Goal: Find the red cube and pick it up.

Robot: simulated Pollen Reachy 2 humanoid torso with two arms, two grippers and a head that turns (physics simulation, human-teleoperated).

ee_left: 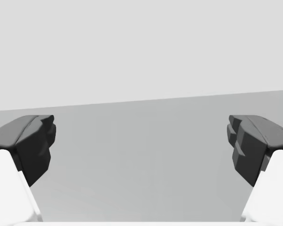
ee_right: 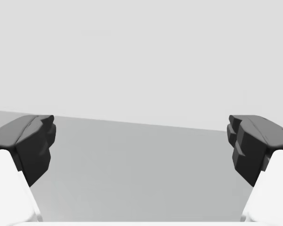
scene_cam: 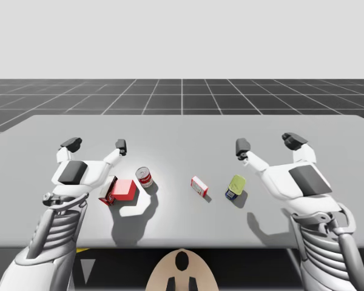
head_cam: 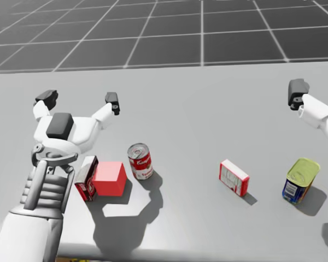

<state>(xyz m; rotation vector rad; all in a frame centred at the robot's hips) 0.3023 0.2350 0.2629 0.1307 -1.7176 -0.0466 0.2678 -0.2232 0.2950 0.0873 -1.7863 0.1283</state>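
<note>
The red cube (scene_cam: 125, 190) (head_cam: 110, 178) rests on the grey table (scene_cam: 182, 130), close under my left wrist and touching a red box on its left side. My left gripper (scene_cam: 95, 145) (head_cam: 78, 100) (ee_left: 141, 143) hovers beyond the cube, open, with bare table between its fingers. Over the right half of the table my right gripper (scene_cam: 269, 142) (ee_right: 141, 143) is open too and holds nothing.
A red box (scene_cam: 107, 190) (head_cam: 86, 178) stands against the cube. A red and white can (scene_cam: 144, 177) (head_cam: 140, 161) stands just right of the cube. Further right lie a small red and white box (scene_cam: 199, 186) (head_cam: 234, 177) and a green-topped blue tin (scene_cam: 235, 187) (head_cam: 300, 180).
</note>
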